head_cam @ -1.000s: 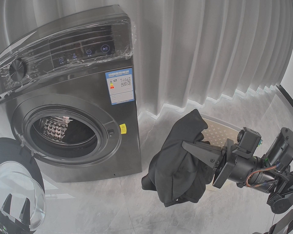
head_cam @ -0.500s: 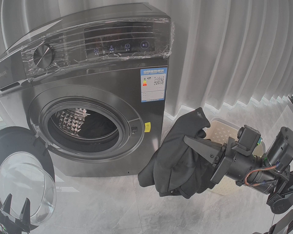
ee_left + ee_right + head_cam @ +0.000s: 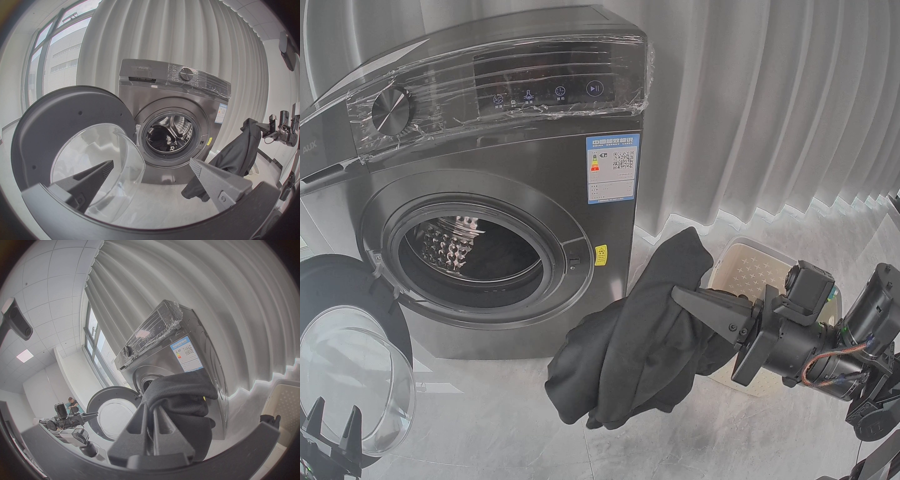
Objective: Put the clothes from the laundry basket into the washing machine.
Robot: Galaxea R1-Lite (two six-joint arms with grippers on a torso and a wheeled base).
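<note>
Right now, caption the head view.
Right claw holds a black fabric garment beside the open grey metal washing machine.

Washing machine point(image 3: 506, 156) left, door point(image 3: 344, 325) at its left; laundry basket point(image 3: 753, 270) right, on floor point(image 3: 487, 425); garment point(image 3: 637, 337) between; curtain point(image 3: 769, 106) behind.

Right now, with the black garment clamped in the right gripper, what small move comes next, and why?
Probably swing the right gripper left toward the grey washing machine's open drum mouth: the black cloth garment hangs from it beside the cream plastic laundry basket, short of the opening.
</note>
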